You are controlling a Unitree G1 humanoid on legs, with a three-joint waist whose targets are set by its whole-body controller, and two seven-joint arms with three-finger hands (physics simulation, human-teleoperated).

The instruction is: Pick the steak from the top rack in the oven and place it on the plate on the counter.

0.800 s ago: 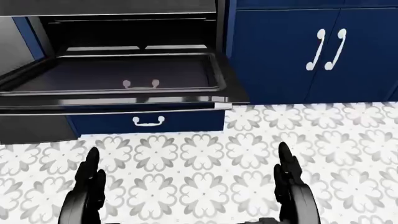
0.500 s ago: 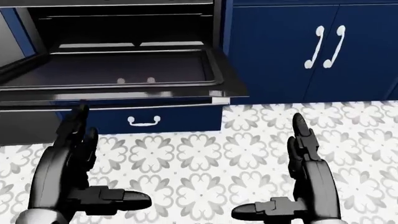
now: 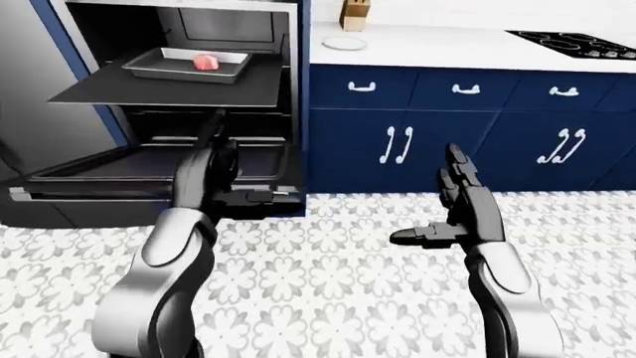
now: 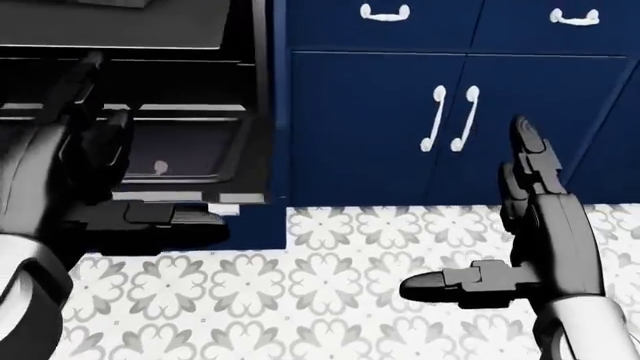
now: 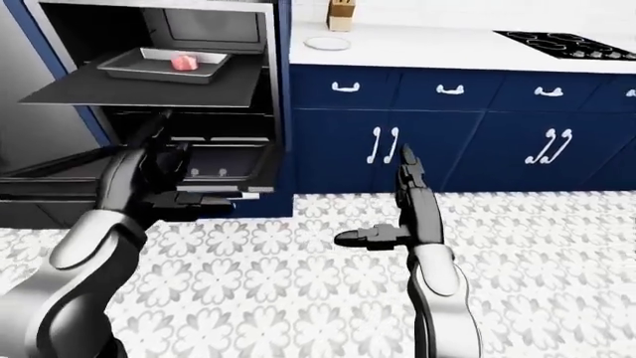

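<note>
A kitchen with a flowered tile floor (image 3: 328, 276) and blue cabinets (image 3: 447, 142). The left hand (image 3: 203, 175) is up by the open oven door (image 3: 149, 175), fingers spread apart, holding nothing. The right hand (image 3: 462, 205) floats over the floor, fingers straight and thumb out, also holding nothing. The steak (image 3: 206, 62) lies in a gray tray (image 3: 159, 71) on the pulled-out top rack (image 3: 129, 91) of the oven. A white plate (image 3: 344, 43) sits on the counter (image 3: 447, 46), near a wooden knife block (image 3: 354, 13).
</note>
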